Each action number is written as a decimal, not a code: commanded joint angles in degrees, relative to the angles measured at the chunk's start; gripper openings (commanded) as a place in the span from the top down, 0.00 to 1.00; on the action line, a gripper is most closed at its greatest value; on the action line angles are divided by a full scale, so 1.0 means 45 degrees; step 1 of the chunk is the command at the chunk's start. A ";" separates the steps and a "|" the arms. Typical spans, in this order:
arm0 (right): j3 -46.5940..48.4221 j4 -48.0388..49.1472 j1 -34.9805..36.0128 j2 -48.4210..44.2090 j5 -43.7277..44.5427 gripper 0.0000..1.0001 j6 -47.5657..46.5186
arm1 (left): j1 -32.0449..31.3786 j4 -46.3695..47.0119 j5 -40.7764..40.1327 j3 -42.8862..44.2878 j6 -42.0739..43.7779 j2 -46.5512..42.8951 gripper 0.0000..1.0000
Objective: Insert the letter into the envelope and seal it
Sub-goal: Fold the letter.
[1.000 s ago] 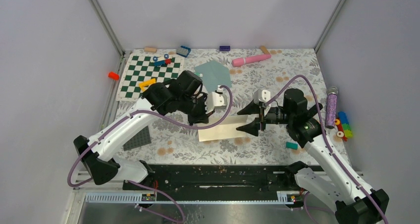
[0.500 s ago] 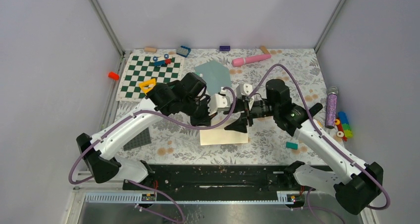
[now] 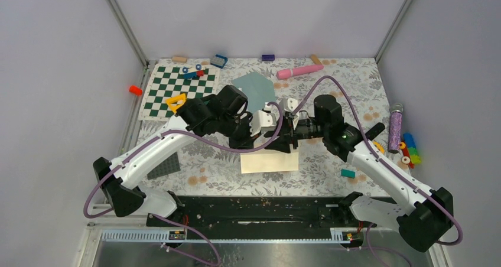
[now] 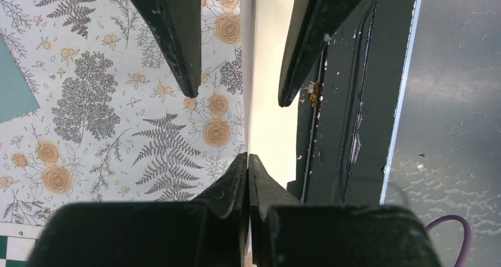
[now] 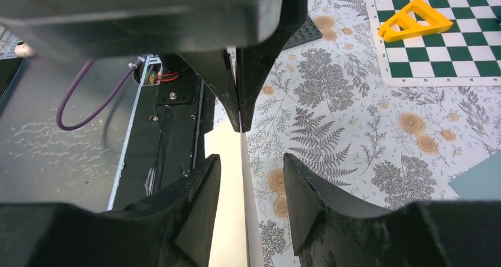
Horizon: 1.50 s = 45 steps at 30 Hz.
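Left gripper (image 4: 248,158): fingers pressed together, pinching one edge of the letter (image 4: 270,122), which both wrist views show edge-on as a thin line running out from that pinch. Right gripper (image 5: 251,159): jaws parted, one finger on each side of the same sheet, facing the left gripper tip to tip; no contact with the paper is evident. From above, the letter (image 3: 269,162) is held up at its far edge between the two grippers, near the middle of the table (image 3: 331,95), and slopes toward the near side; whether its lower edge rests on the cloth cannot be determined. The envelope (image 3: 255,88) lies flat just beyond the grippers, apart from the sheet. Assessment: the sheet is light, thin and limp, and likely to sag or crease if gripped at one point only. A second hold along the same raised edge, a little apart from the first, should keep it taut for folding or sliding in.
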 commanded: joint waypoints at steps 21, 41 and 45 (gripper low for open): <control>-0.0400 -0.2234 -0.0220 -0.1327 0.0536 0.89 -0.2730 | 0.0345 0.0239 -0.0174 -0.0201 0.0429 -0.1193 1.00; 0.0071 -0.4190 -0.0407 -0.1763 0.1163 0.94 -0.4119 | 0.0346 -0.0699 -0.1045 -0.1571 0.1441 -0.1965 1.00; 0.0006 -0.4262 -0.0433 -0.1855 0.1301 0.90 -0.4140 | 0.0350 -0.0711 -0.1179 -0.1565 0.1440 -0.2145 1.00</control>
